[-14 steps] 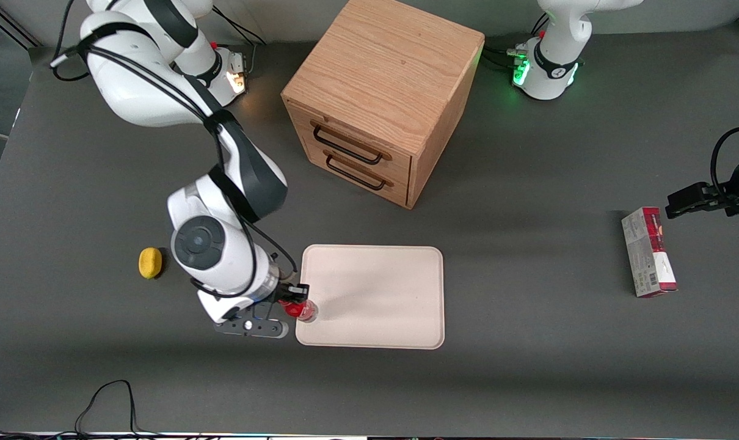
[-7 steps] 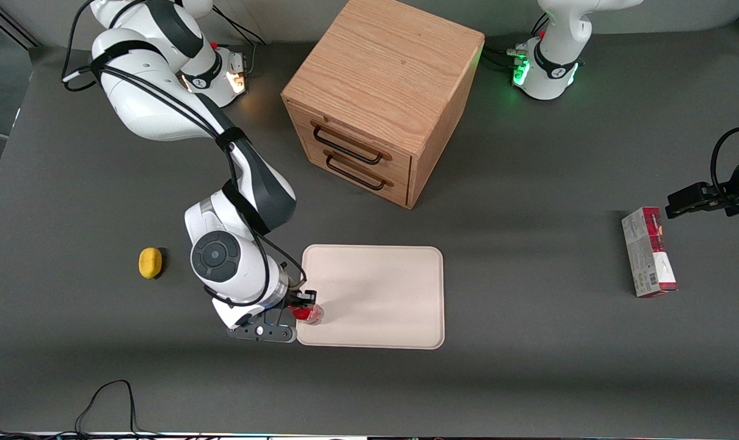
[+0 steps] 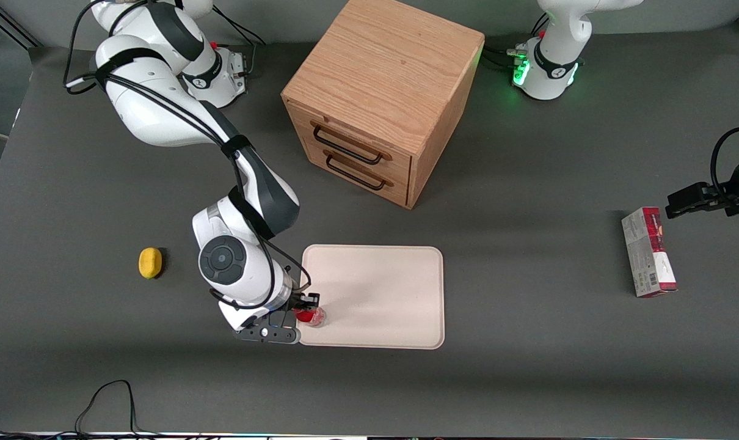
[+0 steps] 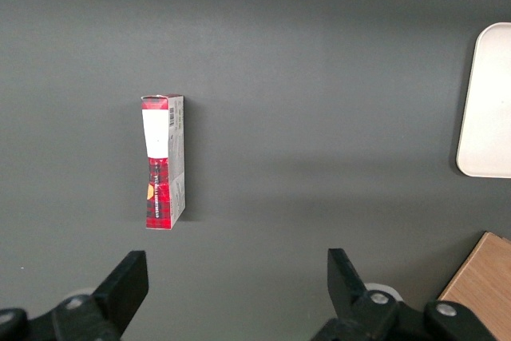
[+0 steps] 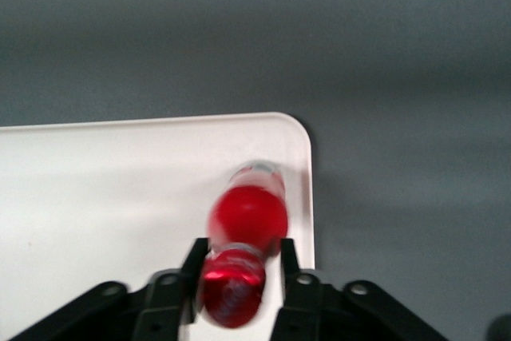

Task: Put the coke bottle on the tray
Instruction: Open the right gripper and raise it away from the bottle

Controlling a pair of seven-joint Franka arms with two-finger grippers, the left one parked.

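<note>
Coke bottle (image 3: 311, 316) (image 5: 246, 221) upright, its neck between the opening fingers (image 5: 194, 269) of the gripper (image 3: 305, 307) (image 5: 238, 265), over the tray (image 3: 382, 287) (image 5: 120, 197) corner nearest the working arm and front camera; whether touching it, cannot tell. Beside: yellow sponge-like lump (image 3: 150, 263), wooden drawer box (image 3: 378, 98), carton (image 3: 648, 252) (image 4: 164, 161) toward the parked arm

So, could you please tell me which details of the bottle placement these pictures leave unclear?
- Whether the small red coke bottle already rests on the flat cream tray: its clear base is blurred in the right wrist view and tiny in the front view.
- Its white script logo: blurred in the wrist view.
- The black two-finger gripper, over the tray's corner nearest the working arm: opening around the bottle, fingertips cut off by the wrist view's edge.
</note>
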